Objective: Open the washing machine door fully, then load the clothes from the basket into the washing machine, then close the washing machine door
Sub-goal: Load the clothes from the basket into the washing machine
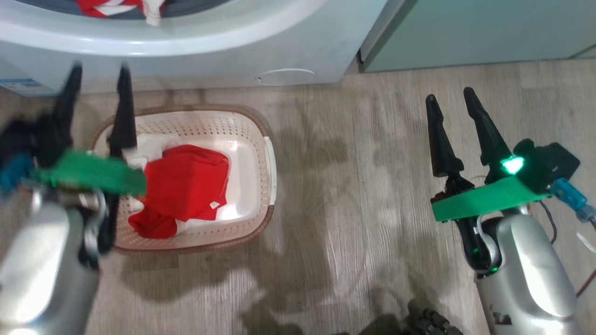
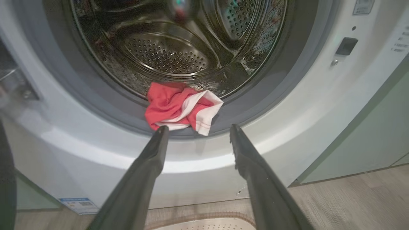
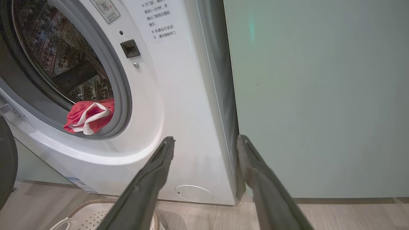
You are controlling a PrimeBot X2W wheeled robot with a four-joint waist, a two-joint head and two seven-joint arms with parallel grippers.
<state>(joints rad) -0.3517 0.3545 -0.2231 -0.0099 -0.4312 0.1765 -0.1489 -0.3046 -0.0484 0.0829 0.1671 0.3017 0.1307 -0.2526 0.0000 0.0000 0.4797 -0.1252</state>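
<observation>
Left gripper (image 1: 100,70) and right gripper (image 1: 449,94) gape empty (basket (image 1: 209,126) lengthwise along washing machine (image 1: 186,70)).

Silver forearms (image 1: 531,260), green wrist plates (image 1: 484,200) — black tapered pincer fingers (image 1: 440,144).

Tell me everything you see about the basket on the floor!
The basket is a cream-white rounded rectangle of plastic, its walls dotted with holes, with a brown woven-look rim and a white side handle. It stands upright on the wood-look floor, before the washing machine. Red clothes lie crumpled inside over something white. The open left tool hovers over its left edge.
</observation>
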